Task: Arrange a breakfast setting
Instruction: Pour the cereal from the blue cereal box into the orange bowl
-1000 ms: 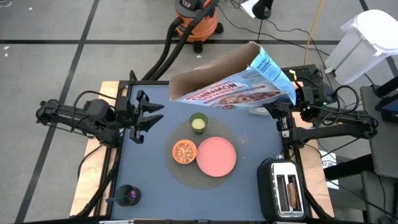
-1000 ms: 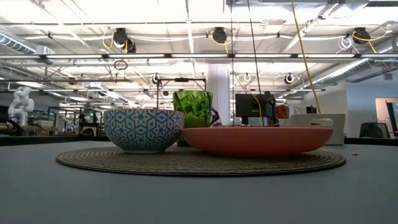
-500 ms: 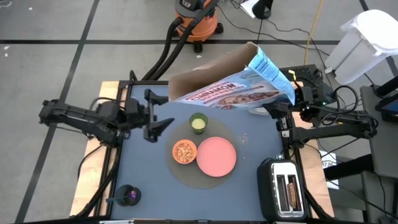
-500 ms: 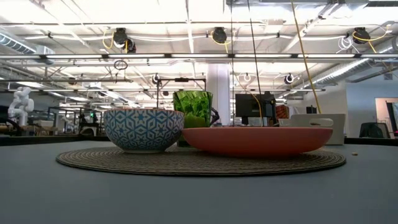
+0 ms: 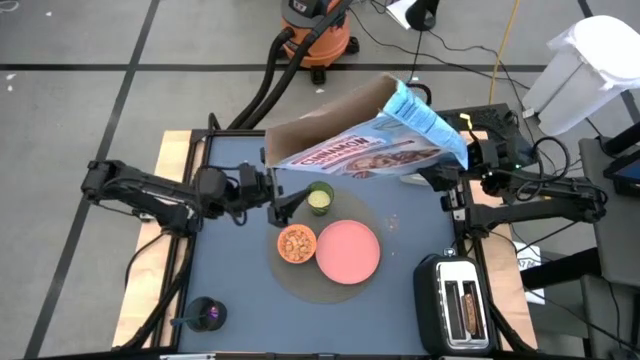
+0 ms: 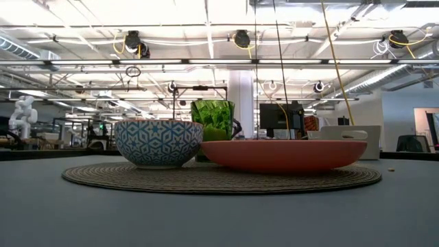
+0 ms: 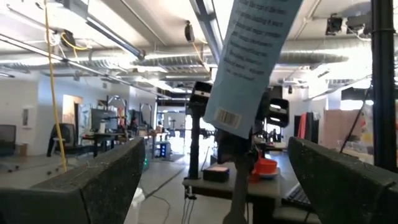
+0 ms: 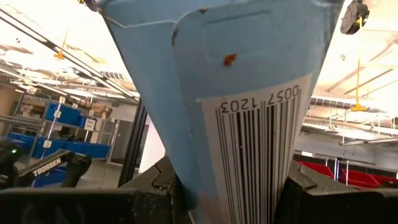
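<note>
Cereal box [image 5: 365, 150]: light, stiff; best gripped at folded end.
Right gripper [image 5: 447, 172]: clamped on box, upper right.
Left gripper [image 5: 287, 197]: jaws apart, centre.

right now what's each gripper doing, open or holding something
left gripper: open, empty, beside the green cup.
right gripper: shut on the blue cereal box.

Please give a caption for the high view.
Right gripper holds cereal box tilted above green cup; open left gripper nearby.
</note>
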{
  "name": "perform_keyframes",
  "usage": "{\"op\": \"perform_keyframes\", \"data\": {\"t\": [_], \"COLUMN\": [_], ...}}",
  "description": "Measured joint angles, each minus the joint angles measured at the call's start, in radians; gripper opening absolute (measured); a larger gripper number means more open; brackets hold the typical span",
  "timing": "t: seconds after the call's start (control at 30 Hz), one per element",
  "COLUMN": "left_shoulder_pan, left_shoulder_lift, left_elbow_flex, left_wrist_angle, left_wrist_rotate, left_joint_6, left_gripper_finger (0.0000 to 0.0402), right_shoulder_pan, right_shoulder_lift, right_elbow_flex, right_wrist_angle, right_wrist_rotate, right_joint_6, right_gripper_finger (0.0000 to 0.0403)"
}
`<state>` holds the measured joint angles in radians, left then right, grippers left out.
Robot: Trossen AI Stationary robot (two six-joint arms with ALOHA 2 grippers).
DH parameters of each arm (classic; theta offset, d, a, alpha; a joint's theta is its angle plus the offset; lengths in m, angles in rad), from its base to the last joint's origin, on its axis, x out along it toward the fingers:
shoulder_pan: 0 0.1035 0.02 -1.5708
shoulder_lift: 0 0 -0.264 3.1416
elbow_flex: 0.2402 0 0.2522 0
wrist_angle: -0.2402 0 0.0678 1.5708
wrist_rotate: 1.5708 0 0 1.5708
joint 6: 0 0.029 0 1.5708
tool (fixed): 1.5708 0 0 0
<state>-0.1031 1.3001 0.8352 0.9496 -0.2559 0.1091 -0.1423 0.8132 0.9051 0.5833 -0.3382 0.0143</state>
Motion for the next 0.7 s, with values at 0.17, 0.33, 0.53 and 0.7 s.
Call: {"op": "perform_keyframes", "data": {"t": [0.17, 0.33, 0.53, 0.7], "left_shoulder_pan": [0.008, 0.008, 0.008, 0.008], "left_shoulder_lift": [0.049, 0.082, 0.090, 0.090], "left_elbow_flex": [0.024, 0.055, 0.074, 0.074], "left_wrist_angle": [0.047, 0.049, 0.048, 0.048], "left_wrist_rotate": [0.003, 0.004, 0.004, 0.004], "left_joint_6": [-0.008, -0.009, -0.002, 0.002], "left_gripper_finger": [0.0400, 0.0400, 0.0400, 0.0400], "right_shoulder_pan": [0.000, 0.000, 0.000, 0.000], "right_shoulder_lift": [0.036, 0.078, 0.126, 0.167], "right_elbow_flex": [0.000, 0.000, 0.000, 0.000], "right_wrist_angle": [0.002, 0.024, 0.044, 0.066], "right_wrist_rotate": [0.000, 0.001, 0.004, 0.004], "right_joint_6": [-0.002, -0.012, -0.033, -0.034], "right_gripper_finger": [0.0144, 0.0144, 0.0144, 0.0144]}}
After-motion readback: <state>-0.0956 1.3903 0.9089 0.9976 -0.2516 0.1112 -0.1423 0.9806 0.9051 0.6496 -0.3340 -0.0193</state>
